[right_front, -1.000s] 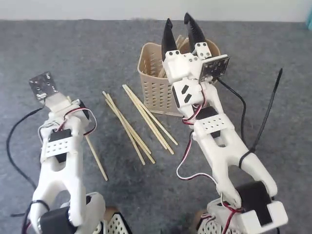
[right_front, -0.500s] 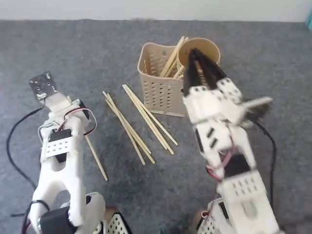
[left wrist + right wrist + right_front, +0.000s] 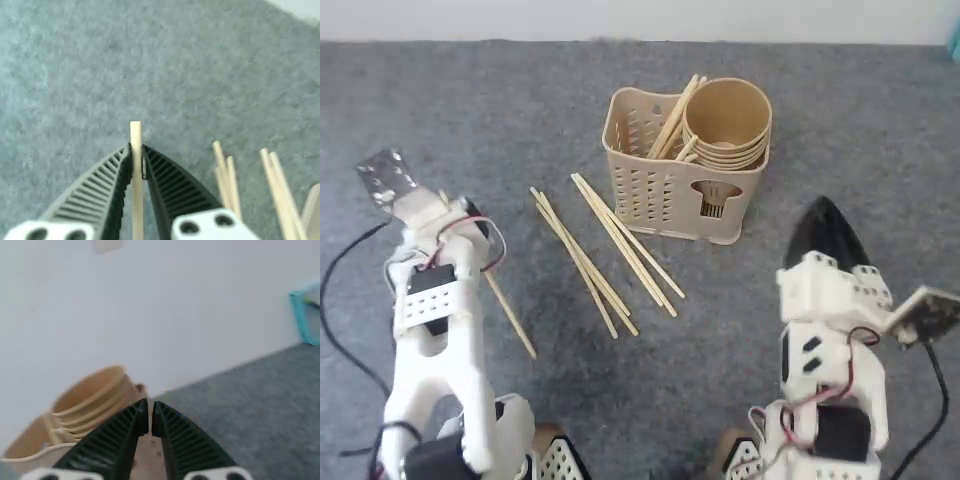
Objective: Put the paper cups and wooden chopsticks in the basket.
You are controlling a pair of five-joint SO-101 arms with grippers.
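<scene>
my left jaws pinch one wooden chopstick [image 3: 136, 135] near its far end, with a short stub poking past the tips. it lies low over the tabletop [image 3: 520, 110], long axis slanting back toward the arm bases. it looks light, stiff and slick, and i'd guess it pivots unless i grip nearer the middle. right jaws pressed together, empty. paper cups [image 3: 727, 120] sit stacked in the basket [image 3: 655, 190], with loose chopsticks [image 3: 610, 255] just beside it.
</scene>
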